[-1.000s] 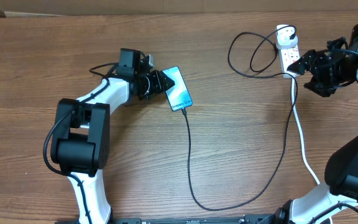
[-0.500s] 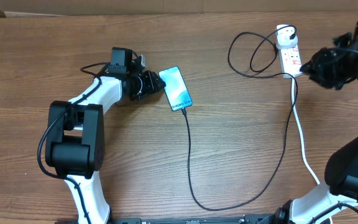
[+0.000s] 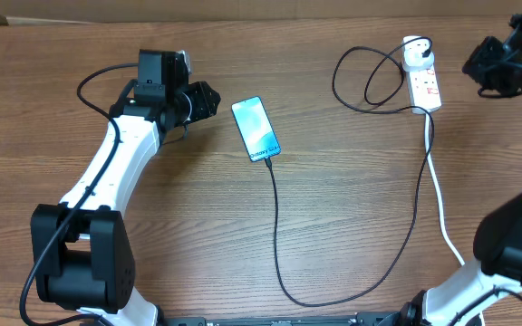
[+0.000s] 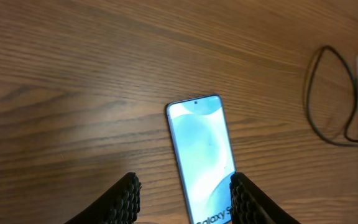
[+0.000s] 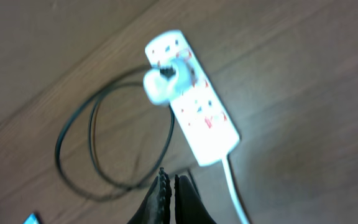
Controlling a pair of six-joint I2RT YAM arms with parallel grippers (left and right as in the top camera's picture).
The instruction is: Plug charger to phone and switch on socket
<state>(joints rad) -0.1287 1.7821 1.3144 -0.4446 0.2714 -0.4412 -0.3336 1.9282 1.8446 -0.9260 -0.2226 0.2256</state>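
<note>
Now, Galaxy phone [image 3: 256,129] lies flat on the worktop [image 3: 179,226], charger cable [image 3: 276,235] meeting its lower edge; left pincer [image 3: 208,100] hangs apart, empty, beside it. Right pincer [image 5: 169,183], pressed together beside the power strip [image 3: 423,83], suits switch-poking.

phone [image 4: 202,158] screen, "Galaxy S" lettering

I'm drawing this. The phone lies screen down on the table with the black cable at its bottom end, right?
No, the phone lies screen up; the left wrist view shows its lit screen. The black cable is at its bottom end.
</note>
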